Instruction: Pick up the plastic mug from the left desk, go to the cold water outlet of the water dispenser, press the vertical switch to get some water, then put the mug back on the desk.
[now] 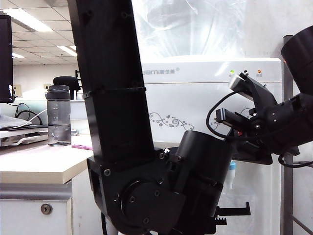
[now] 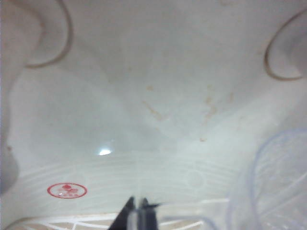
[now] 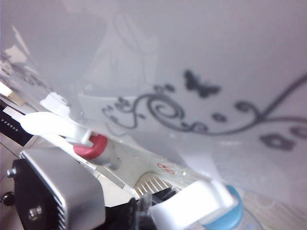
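In the left wrist view my left gripper (image 2: pixel 139 213) is shut on the clear handle of the plastic mug (image 2: pixel 276 191), whose rim shows inside the white recess of the water dispenser (image 1: pixel 195 105). The cold water outlet (image 3: pixel 229 216) shows its blue collar, with the vertical switch (image 3: pixel 189 211), a short white lever, in front of it. My right gripper (image 3: pixel 142 211) sits right against that lever, its dark fingers close together. In the exterior view the left arm hides the mug; the blue collar (image 1: pixel 232 167) shows beside it. The left desk (image 1: pixel 34 166) stands at the left.
A smoky-grey bottle (image 1: pixel 58 115) stands on the desk beside papers. The red-collared tap (image 3: pixel 91 146) with its long white lever (image 3: pixel 50 123) is next to the blue one. A grey metal post (image 1: pixel 287 147) rises at the right of the dispenser.
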Tool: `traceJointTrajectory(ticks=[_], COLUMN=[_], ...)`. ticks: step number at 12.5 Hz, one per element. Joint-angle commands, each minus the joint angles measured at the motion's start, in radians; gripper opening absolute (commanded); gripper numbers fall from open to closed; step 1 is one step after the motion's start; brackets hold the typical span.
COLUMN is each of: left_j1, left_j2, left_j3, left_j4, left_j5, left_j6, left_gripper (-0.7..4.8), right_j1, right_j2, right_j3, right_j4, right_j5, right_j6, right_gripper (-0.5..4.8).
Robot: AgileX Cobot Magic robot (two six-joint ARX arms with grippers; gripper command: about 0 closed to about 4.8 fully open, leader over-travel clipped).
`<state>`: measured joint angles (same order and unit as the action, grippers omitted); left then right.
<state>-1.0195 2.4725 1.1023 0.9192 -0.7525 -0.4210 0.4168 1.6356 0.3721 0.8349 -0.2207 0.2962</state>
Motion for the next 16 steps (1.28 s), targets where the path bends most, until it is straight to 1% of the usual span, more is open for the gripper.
traceJointTrajectory(ticks=[1, 16], left_j1=[-0.005, -0.005], left_j2=[-0.003, -0.003], left_j3=[0.004, 0.004], left_j4=[0.008, -0.006], left_j5=[-0.003, -0.003], left_j6=[-0.006, -0.006], left_gripper=[0.03, 0.03], right_j1=[0.000, 0.000], right_j2=[0.006, 0.006], right_j3=[-0.006, -0.006], right_j4=[-0.077, -0.095], right_j5=[0.025, 0.044], right_j6=[0.003, 0.018], right_gripper=[-0.01, -0.01])
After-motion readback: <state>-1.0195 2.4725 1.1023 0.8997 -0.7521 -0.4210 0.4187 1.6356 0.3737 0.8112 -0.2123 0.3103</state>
